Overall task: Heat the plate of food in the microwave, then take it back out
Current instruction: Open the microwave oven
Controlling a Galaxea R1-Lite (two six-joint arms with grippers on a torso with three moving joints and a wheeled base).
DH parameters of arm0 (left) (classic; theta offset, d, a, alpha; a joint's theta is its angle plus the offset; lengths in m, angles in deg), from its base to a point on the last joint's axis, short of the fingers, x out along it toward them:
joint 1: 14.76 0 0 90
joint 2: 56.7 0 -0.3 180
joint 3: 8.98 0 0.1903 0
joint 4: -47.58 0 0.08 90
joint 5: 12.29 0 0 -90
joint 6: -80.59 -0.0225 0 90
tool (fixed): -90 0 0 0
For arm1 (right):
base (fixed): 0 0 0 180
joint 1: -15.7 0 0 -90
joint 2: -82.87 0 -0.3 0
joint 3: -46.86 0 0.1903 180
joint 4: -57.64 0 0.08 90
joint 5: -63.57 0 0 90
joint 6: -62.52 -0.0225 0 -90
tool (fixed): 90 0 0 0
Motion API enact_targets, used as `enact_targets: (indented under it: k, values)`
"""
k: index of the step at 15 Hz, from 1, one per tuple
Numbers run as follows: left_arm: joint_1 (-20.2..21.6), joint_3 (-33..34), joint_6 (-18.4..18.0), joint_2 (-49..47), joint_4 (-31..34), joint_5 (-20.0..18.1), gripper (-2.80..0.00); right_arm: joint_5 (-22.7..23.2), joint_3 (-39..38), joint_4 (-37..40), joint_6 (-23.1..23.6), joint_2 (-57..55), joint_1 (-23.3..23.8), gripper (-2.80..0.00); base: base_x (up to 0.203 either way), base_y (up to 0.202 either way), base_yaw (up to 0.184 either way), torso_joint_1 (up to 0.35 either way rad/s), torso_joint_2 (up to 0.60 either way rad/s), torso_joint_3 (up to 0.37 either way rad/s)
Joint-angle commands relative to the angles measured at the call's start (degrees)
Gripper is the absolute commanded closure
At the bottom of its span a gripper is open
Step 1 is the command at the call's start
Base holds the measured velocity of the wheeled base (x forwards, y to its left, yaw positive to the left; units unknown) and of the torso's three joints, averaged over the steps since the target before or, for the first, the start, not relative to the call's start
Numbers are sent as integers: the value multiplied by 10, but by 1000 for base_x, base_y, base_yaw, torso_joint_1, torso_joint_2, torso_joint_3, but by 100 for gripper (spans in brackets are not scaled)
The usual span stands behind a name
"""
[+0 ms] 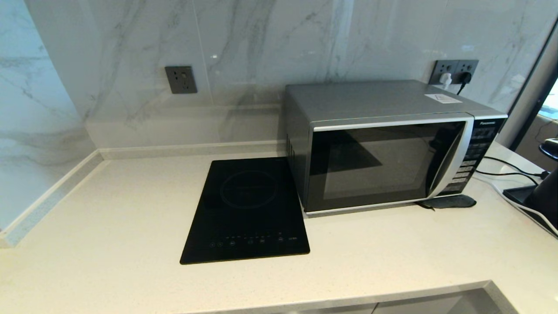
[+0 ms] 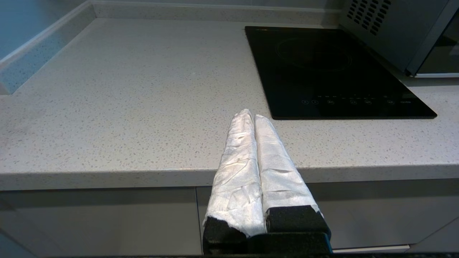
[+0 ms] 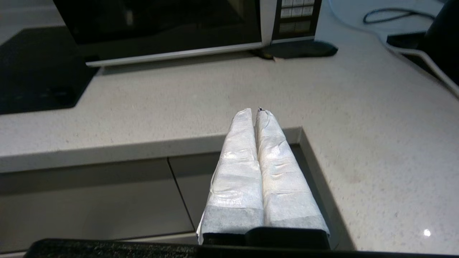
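The counter [image 1: 109, 226] carries the microwave [image 1: 383, 144] at the back right, its dark glass door closed, with the cooktop [image 1: 248, 211] set flush just to its left. The plate of food shows in no view. The head view shows neither arm; only the wrist views do. The left gripper [image 2: 254, 116] hangs at the counter's front edge, near the cooktop's front — its white-wrapped fingers [image 2: 236, 161] pressed together, holding nothing. The right gripper [image 3: 255, 111] hovers over the counter's front edge, well short of the microwave door — fingers likewise closed and empty. A silver handle band curves down the door beside the button panel [image 1: 473, 157]; a white sticker [image 1: 443, 98] lies on top.
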Motion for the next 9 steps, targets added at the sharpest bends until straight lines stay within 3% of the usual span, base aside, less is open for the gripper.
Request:
enact_targets:
  k: [1,6,9]
  values:
    - [0,0,1,-1,0,0,0,2,71,20,2,-31,0,0,0,0,0,0,0,0]
    - [0,0,1,-1,0,0,0,-26,226,32,-1,-227,1,0,0,0,0,0,0,0]
    - [0,0,1,-1,0,0,0,-89,280,-57,2,-351,2,0,0,0,0,0,0,0]
